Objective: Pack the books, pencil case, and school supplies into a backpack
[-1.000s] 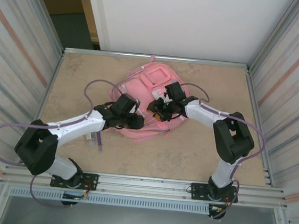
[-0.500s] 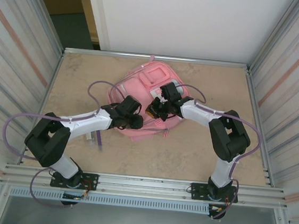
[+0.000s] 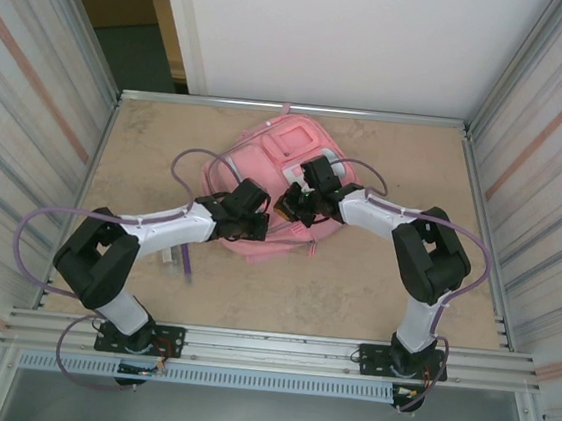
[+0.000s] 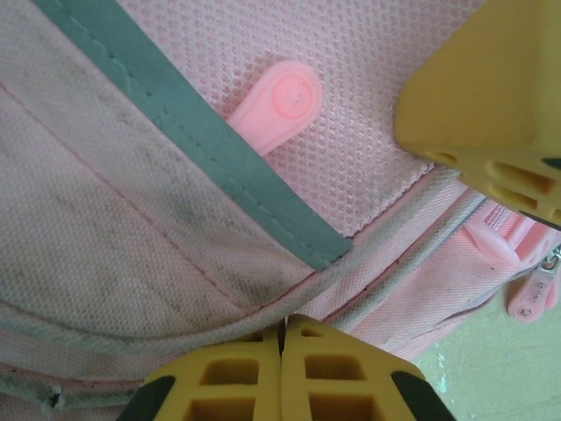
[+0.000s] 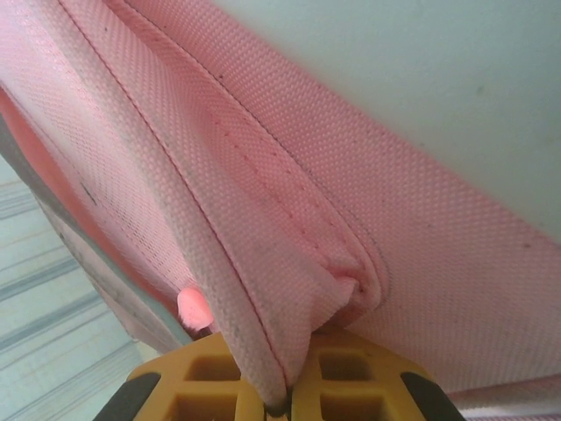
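Observation:
The pink backpack [image 3: 288, 161] lies flat in the middle of the table. My right gripper [image 3: 287, 207] is over its centre, shut on a raised fold of the backpack's pink fabric [image 5: 263, 289]. My left gripper [image 3: 257, 224] is at the backpack's near left edge. It is shut, its yellow fingertips [image 4: 307, 351] pressed together against a grey piped seam [image 4: 175, 320]. Whether they pinch the seam is unclear. A pink zipper pull [image 4: 279, 98] lies on the mesh beyond them. A short purple pen [image 3: 187, 262] and a small grey-white stick [image 3: 167, 256] lie on the table beside my left arm. The books and the pencil case are out of view.
Metal-framed walls [image 3: 484, 192] close in the table on the left, right and back. A finger of the right gripper [image 4: 491, 96] shows close by in the left wrist view. Purple cables loop off both arms over the backpack. Bare tabletop [image 3: 333, 286] lies in front of the backpack.
Both grippers have gone from partly open to shut. The left arm reached further right onto the backpack's near edge; the right gripper slid slightly left and took a fold of fabric.

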`<state>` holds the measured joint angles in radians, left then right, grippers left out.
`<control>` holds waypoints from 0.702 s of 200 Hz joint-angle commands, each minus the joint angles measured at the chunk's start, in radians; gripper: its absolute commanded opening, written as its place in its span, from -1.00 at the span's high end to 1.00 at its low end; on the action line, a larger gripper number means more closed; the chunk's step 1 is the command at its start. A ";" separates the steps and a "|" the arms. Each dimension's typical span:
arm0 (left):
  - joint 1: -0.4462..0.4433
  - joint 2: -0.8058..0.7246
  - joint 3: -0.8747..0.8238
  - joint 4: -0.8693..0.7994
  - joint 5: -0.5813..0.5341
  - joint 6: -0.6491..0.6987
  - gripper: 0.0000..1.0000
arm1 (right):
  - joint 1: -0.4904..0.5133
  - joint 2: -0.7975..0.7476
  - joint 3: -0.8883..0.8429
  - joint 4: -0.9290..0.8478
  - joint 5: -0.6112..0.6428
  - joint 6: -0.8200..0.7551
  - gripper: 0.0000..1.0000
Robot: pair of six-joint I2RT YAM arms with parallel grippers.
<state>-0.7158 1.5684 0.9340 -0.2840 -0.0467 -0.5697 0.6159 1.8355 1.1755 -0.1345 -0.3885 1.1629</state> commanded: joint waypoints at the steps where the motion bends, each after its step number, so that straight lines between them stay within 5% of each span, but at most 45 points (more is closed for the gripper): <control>1: 0.001 -0.103 -0.010 -0.004 -0.070 0.029 1.00 | -0.041 -0.075 -0.027 -0.007 0.030 -0.028 0.97; 26: 0.040 -0.196 -0.063 -0.013 -0.095 0.046 1.00 | -0.096 -0.106 -0.040 -0.045 0.035 -0.071 1.00; 66: 0.181 -0.218 -0.134 0.028 0.051 0.095 1.00 | -0.217 -0.147 -0.072 -0.060 -0.009 -0.118 1.00; 116: 0.131 -0.165 -0.079 0.112 0.197 0.195 1.00 | -0.296 -0.122 -0.027 -0.088 -0.139 -0.161 1.00; 131: 0.102 -0.145 -0.034 0.112 0.243 0.166 0.32 | -0.281 -0.128 -0.027 -0.080 -0.150 -0.151 1.00; 140: 0.078 -0.134 -0.009 0.123 0.251 0.157 0.16 | -0.266 -0.130 -0.029 -0.074 -0.150 -0.146 1.00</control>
<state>-0.5953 1.4094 0.8436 -0.2111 0.1131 -0.4221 0.3149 1.7329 1.1061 -0.2176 -0.4805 1.0355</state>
